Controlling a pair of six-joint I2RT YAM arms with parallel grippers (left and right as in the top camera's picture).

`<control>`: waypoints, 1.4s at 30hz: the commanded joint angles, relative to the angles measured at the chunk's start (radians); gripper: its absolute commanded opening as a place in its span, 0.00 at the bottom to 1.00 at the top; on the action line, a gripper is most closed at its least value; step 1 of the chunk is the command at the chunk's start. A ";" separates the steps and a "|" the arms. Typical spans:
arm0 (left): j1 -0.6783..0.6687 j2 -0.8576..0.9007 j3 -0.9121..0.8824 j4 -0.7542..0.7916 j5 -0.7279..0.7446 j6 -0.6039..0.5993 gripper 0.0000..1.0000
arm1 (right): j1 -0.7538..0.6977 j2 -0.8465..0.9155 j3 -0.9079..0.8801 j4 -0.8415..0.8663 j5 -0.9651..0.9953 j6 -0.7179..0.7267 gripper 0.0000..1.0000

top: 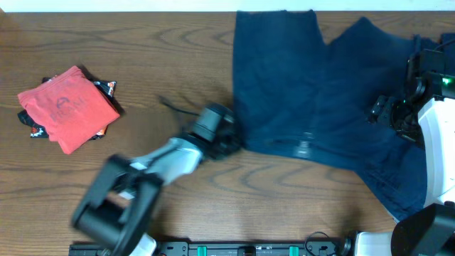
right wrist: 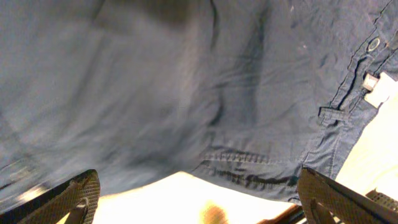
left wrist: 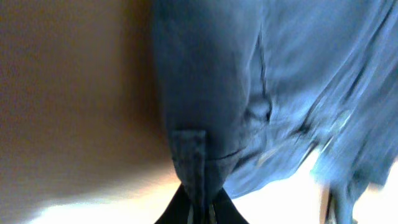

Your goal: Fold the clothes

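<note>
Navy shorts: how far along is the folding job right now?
Done: the red top lies folded at far left. In hand: the left gripper pinches the navy shorts at a belt loop; the right gripper hangs open above them. Left: the shorts lie spread out, no fold made.

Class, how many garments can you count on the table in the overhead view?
3. Navy shorts spread across the right side; a folded red top at the left; a dark patterned piece peeking from under the red top. Others may be hidden beneath.
</note>
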 commanded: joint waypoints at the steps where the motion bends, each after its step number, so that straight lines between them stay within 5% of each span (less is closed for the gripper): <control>1: 0.234 -0.129 0.078 -0.032 -0.088 0.181 0.06 | -0.004 -0.013 0.008 0.003 -0.002 -0.013 0.99; 6: 0.509 -0.177 0.221 -0.034 -0.015 0.180 0.10 | -0.003 -0.013 0.008 0.008 -0.032 -0.021 0.99; 9: 0.574 -0.177 0.242 -0.042 0.137 0.180 0.98 | -0.003 -0.013 0.008 0.010 -0.093 -0.061 0.99; 17: 0.488 -0.175 0.238 -0.641 0.203 0.278 0.98 | -0.002 -0.013 0.008 0.010 -0.237 -0.178 0.99; 23: 0.364 -0.175 0.218 -0.998 0.009 0.284 0.98 | -0.002 -0.011 0.008 0.011 -0.243 -0.178 0.99; 27: 0.305 -0.175 0.170 -1.028 -0.007 0.208 0.98 | -0.002 -0.011 0.008 0.018 -0.243 -0.179 0.99; 32: 0.243 -0.175 0.093 -0.980 -0.142 -0.044 0.98 | -0.002 -0.011 0.007 0.020 -0.243 -0.178 0.99; 40: 0.193 -0.175 -0.046 -0.674 -0.272 -0.338 0.99 | -0.002 -0.009 0.002 0.047 -0.315 -0.182 0.99; 42: 0.193 -0.175 -0.068 -0.604 -0.272 -0.369 0.88 | -0.002 -0.004 -0.001 0.049 -0.336 -0.182 0.99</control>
